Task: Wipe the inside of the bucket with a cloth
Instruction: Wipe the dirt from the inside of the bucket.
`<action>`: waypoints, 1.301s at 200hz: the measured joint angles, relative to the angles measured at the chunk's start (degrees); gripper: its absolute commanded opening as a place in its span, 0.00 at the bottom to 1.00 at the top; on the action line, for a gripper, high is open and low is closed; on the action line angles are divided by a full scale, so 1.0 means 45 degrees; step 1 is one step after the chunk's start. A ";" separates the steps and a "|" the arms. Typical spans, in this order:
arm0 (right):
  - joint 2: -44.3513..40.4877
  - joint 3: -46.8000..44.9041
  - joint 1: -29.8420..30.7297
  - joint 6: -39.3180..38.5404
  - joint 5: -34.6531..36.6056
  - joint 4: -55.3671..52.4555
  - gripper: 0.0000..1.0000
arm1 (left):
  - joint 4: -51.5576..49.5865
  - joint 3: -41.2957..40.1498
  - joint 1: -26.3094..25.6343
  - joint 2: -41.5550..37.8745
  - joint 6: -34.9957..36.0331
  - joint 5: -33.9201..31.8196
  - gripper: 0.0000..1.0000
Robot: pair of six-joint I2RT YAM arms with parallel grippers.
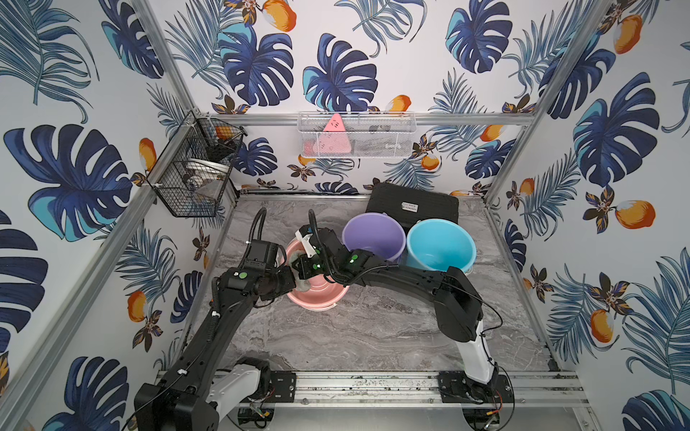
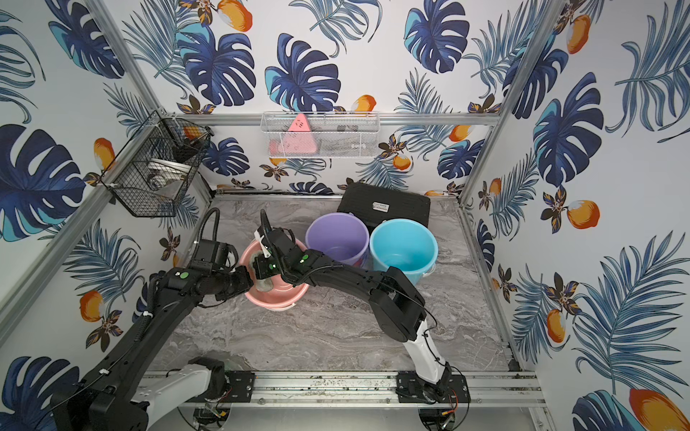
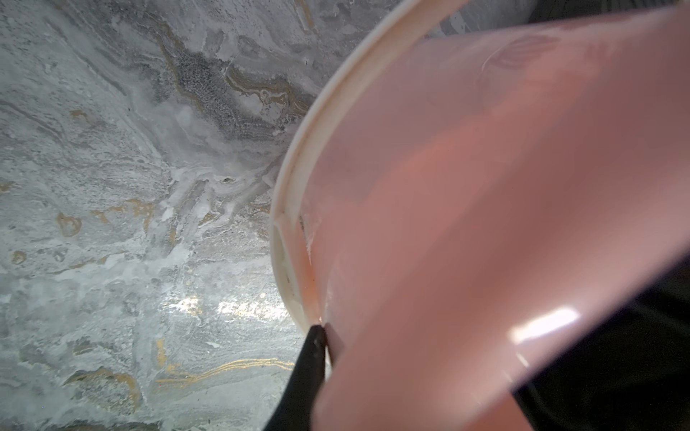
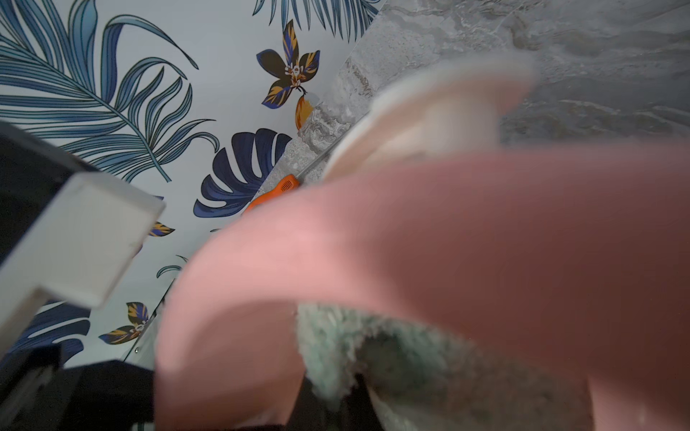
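**Both arms at the pink bucket, cloth inside it**

I see a grey marbled tabletop boxed in by walls papered with blue leaves and orange fruit. In both top views, a purple bucket and a blue bucket stand side by side right of centre, just below a black case. My left arm comes in from the lower left. The left gripper is pressed together on the rim of the pink bucket, with one black finger outside the wall. My right arm arches in from the lower right and dips into that bucket. The right gripper is pinched on the cloth, which is bunched against the inner wall just beneath it.
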 measured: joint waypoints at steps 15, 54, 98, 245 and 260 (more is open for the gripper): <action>0.0068 -0.0029 0.0068 -0.0262 -0.0345 0.0039 0.00 | 0.0034 -0.0034 0.0010 0.0005 -0.0087 -0.0005 0.00; -0.0355 -0.0860 0.0248 -0.0913 -0.0903 -0.0073 0.00 | 0.0053 0.0015 0.0053 0.0155 -0.0107 -0.0044 0.00; -0.1035 -0.1564 0.0393 -0.1831 -0.1608 -0.1321 0.00 | -0.0005 0.0340 0.0131 0.0267 -0.0107 -0.0384 0.00; -0.0199 -0.0019 0.0602 -0.1817 0.2603 0.0160 0.00 | 0.0117 -0.0151 0.0189 -0.0097 -0.0146 0.0476 0.00; -0.0121 -0.0058 0.0622 -0.1817 0.3181 0.0549 0.00 | 0.0204 -0.0243 0.0194 -0.0107 -0.0160 0.0534 0.00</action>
